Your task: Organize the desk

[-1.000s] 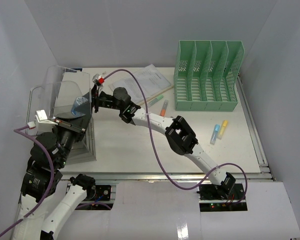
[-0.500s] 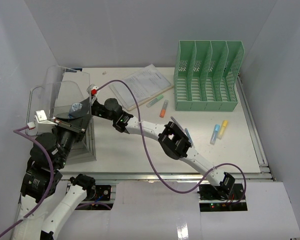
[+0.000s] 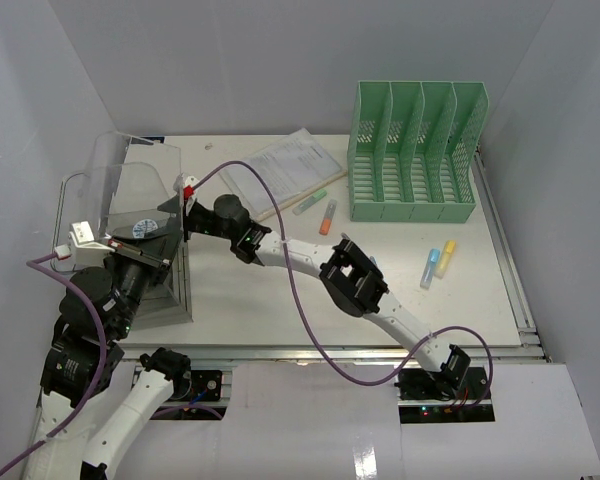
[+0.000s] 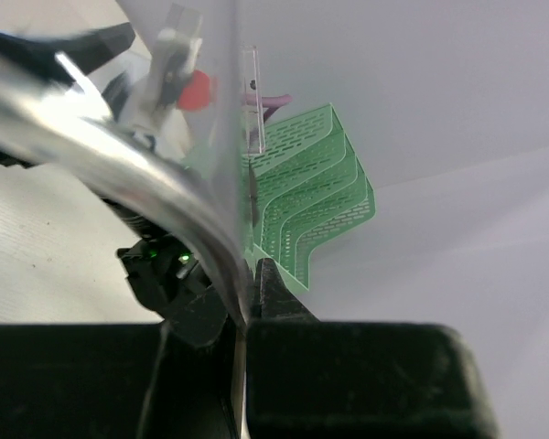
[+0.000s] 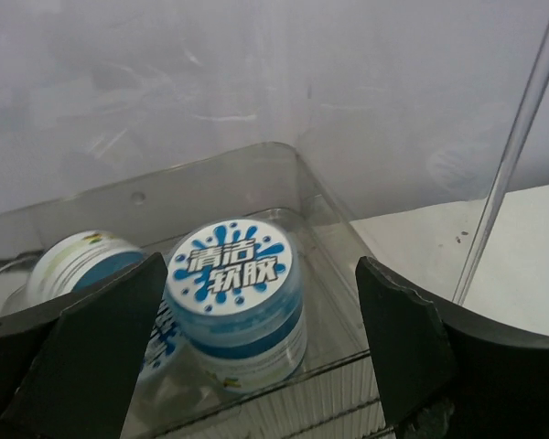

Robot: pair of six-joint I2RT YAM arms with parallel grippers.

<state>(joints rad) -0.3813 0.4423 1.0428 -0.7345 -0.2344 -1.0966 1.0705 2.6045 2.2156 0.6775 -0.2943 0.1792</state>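
Left gripper (image 4: 247,315) is pinching the clear bin (image 5: 329,219) wall. Right gripper (image 3: 187,215) is hanging spread before the blue-and-white jar (image 5: 242,306), which is likely light, rigid and slick. Best gripped at its sides.

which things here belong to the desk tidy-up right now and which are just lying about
In the job: desk, clear bin gripped by left claw, jars inside it, right claw open facing them.
Lying about: highlighters, papers, green file rack.
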